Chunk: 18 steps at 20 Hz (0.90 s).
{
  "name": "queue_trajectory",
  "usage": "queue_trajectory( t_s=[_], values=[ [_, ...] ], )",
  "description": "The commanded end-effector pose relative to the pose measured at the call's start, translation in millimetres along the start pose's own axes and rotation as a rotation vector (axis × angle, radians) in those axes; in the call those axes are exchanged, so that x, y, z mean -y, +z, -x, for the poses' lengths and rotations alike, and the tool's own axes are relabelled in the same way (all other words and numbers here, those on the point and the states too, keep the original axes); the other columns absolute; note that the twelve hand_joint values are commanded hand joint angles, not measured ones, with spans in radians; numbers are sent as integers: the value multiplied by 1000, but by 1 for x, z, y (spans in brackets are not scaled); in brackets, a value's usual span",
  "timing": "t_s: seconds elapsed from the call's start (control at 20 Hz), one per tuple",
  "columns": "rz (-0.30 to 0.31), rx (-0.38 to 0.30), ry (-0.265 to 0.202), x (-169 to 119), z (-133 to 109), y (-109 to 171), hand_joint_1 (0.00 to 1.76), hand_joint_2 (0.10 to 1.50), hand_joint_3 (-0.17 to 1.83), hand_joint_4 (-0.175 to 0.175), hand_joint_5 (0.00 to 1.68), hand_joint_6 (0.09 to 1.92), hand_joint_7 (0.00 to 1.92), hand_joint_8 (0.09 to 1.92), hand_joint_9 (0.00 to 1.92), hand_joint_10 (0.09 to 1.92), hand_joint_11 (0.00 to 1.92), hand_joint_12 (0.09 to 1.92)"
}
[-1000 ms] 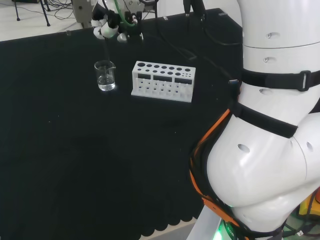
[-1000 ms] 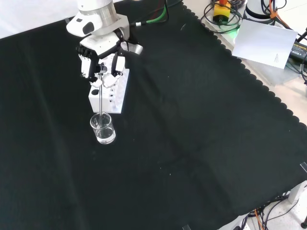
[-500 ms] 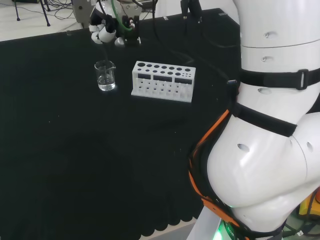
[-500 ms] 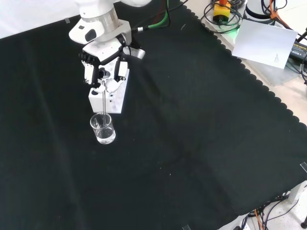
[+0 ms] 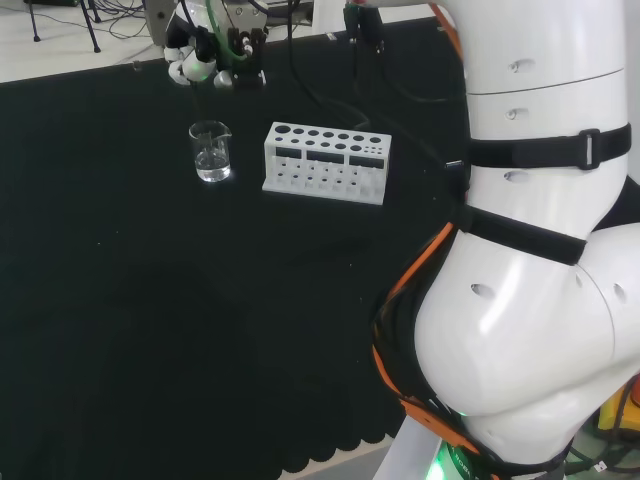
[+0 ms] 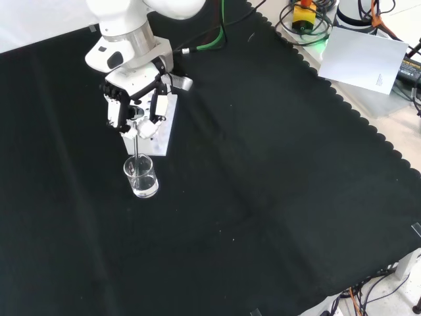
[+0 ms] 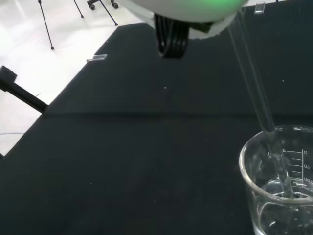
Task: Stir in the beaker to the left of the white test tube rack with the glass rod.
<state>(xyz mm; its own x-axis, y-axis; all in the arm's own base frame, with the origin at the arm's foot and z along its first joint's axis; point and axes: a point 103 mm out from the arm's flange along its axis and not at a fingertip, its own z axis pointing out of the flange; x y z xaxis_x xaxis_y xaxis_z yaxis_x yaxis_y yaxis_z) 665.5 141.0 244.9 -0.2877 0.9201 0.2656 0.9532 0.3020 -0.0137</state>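
Beaker (image 5: 211, 151) of clear glass stands on the black-clothed table (image 5: 150, 320), just left of the white test tube rack (image 5: 326, 162) in the head view; in the front view it sits just below the rack (image 6: 155, 129), nearer the camera. It holds a shallow pool of clear liquid at its bottom, seen most plainly in the wrist view (image 7: 279, 182), where the wall also carries a printed scale of short lines and small numbers; I leave them unread. A pouring lip shows on its rim in the head view. The glass rod (image 6: 136, 150) hangs almost upright from above, and its lower end passes the rim and goes down inside the beaker (image 6: 141, 177); in the wrist view the rod (image 7: 252, 81) slants down and its tip lies in or just at the liquid, though I cannot tell if it touches the bottom. The hand (image 6: 133, 105) hangs over the rack's near end in the front view, fingers curled inward and pinching the rod's top between them. In the head view the hand (image 5: 197, 62) is above and behind the beaker. The rack's holes, in rows along its top, look empty in the head view.
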Motion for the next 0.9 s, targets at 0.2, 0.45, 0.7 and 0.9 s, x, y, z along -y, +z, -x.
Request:
queue_trajectory(
  t_s=[0.2,0.45,0.7,0.9],
  values=[
    [4,15,39,8,24,-10,1295,705,792,-175,999,925,1112,1302,1621,1000,1677,851],
    [1,14,39,17,26,-15,1295,705,792,-175,999,925,1112,1303,1621,1001,1676,853],
    [5,26,10,29,2,-10,1295,706,791,-175,998,926,1111,1304,1621,1002,1676,854],
    [-18,24,-4,25,-15,-1,1295,706,791,-175,998,926,1111,1304,1621,1003,1676,855]
  ],
)
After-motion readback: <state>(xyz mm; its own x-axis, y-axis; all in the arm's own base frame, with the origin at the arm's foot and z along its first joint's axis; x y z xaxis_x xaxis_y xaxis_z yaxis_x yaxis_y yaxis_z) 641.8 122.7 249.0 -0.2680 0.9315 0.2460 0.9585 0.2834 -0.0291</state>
